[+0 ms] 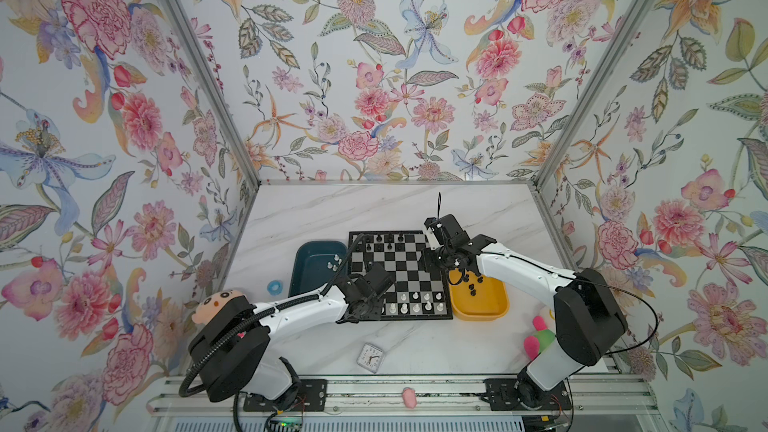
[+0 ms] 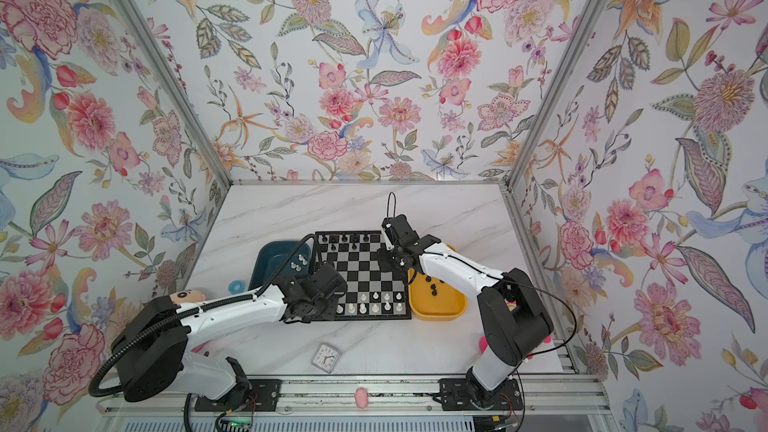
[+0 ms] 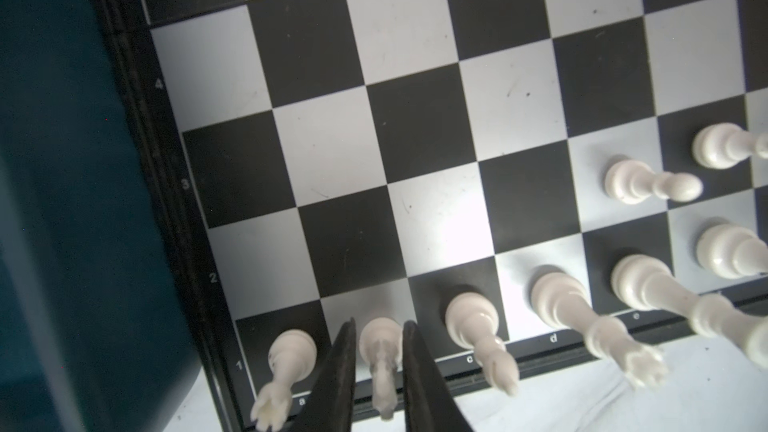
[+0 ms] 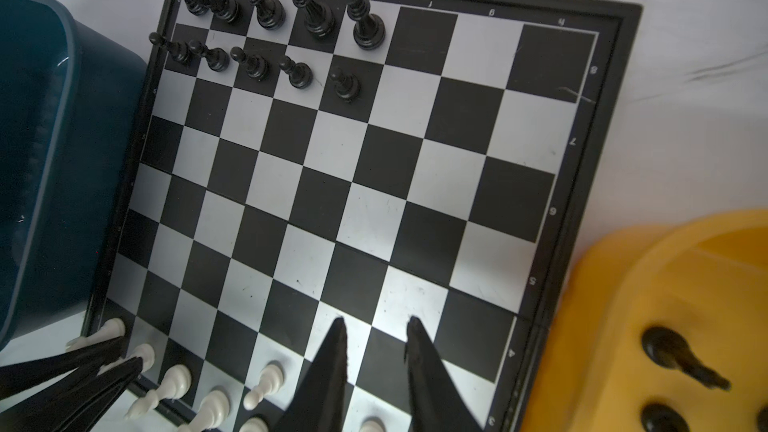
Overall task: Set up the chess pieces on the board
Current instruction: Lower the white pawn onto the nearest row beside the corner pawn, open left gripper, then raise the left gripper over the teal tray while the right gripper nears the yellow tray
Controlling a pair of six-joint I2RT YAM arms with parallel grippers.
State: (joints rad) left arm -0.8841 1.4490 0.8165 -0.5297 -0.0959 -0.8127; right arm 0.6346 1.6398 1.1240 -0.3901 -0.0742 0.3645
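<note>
The board (image 1: 403,276) (image 2: 365,276) lies mid-table between two trays. Several black chess pieces (image 4: 316,18) fill the left part of its far two rows. Several white chess pieces (image 1: 416,308) stand along its near rows. In the left wrist view my left gripper (image 3: 380,322) straddles a white knight (image 3: 380,342) on the near row, open by a sliver on each side. A white rook (image 3: 291,353) and a white bishop (image 3: 471,317) stand on either side of it. My right gripper (image 4: 376,320) (image 1: 432,259) hovers open and empty over the board's right side.
A dark teal tray (image 1: 311,259) left of the board holds a few white pieces (image 1: 332,263). The yellow tray (image 1: 478,305) on the right holds several black pieces (image 1: 471,280). A small clock (image 1: 371,357), a blue ring (image 1: 274,286), a doll head (image 1: 216,303) and a pink plush (image 1: 538,336) lie around.
</note>
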